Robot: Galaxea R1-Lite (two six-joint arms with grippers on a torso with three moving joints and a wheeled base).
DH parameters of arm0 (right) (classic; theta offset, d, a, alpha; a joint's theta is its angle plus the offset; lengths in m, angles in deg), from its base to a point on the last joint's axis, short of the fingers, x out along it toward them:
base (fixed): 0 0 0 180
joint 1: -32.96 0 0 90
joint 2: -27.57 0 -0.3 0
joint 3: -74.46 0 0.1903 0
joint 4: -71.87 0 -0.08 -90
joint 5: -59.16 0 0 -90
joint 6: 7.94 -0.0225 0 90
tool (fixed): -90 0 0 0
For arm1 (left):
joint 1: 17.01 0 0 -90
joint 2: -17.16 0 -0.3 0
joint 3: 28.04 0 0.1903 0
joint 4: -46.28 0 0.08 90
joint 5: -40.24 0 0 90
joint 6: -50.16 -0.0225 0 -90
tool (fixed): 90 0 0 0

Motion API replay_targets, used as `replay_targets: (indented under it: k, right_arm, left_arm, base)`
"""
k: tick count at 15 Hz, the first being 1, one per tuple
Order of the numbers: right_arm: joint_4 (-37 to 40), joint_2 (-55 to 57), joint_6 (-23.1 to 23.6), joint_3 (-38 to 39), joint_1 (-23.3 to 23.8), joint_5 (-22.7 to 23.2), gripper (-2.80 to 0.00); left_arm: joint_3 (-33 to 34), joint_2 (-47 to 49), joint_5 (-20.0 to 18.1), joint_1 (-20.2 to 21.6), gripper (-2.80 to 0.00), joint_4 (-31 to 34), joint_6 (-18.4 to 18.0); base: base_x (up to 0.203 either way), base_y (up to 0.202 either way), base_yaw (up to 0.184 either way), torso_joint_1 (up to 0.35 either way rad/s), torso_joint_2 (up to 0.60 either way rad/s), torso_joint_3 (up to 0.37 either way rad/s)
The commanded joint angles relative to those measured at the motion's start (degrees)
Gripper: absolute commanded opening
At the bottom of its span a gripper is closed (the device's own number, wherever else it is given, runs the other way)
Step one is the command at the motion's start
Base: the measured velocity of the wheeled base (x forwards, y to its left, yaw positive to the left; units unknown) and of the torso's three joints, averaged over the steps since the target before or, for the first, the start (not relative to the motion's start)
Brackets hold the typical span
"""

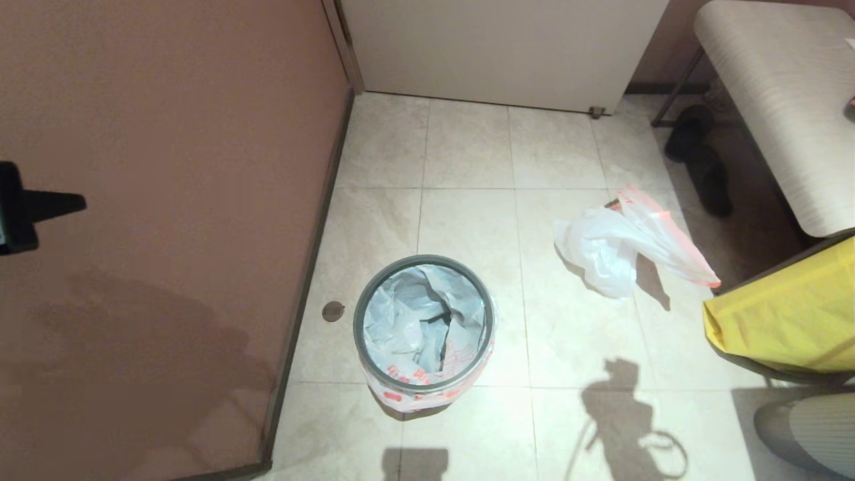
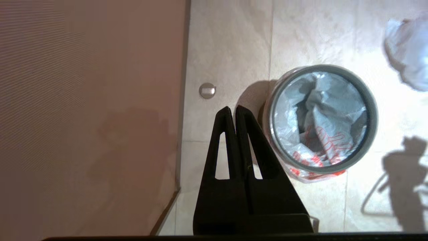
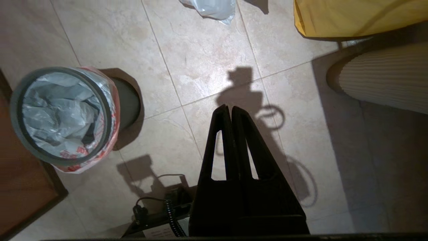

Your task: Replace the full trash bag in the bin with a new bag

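The bin (image 1: 424,325) stands on the tiled floor (image 1: 467,167) close to the brown wall (image 1: 167,200) on my left, and the new bag (image 1: 427,321) lines it, its white plastic crumpled down inside and its red-printed edge hanging outside from under the grey ring rim (image 1: 364,294). A small round metal floor fitting (image 1: 332,310) sits between the bin and the wall's base. Well apart from the bin, toward the far right of the floor, the full trash bag (image 1: 621,247) lies slumped on the tiles, its pink-red handles trailing toward a big yellow bag (image 1: 788,314). Beyond that are a pale bench (image 1: 788,100) with dark shoes (image 1: 701,160) under it, and a white door (image 1: 501,47) closes the far edge of the floor. Nothing lies between me and the bin.

My left hand (image 2: 233,108) hovers above the floor just beside the bin on the wall side, fingers pressed together, holding nothing. My right hand (image 3: 227,107) hangs over bare tiles on the bin's other side, fingers likewise together and empty.
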Motion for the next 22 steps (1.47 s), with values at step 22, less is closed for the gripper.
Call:
replay_targets:
  k: [22]
  right_arm:
    - [5.81,-42.87,3.17,17.60,11.96,14.42,-2.80]
  left_arm:
    - [35.40,-47.91,-13.48,12.24,-2.80,-2.49,0.49]
  base:
    - [0.000,0.000,0.000,0.000,0.00,0.000]
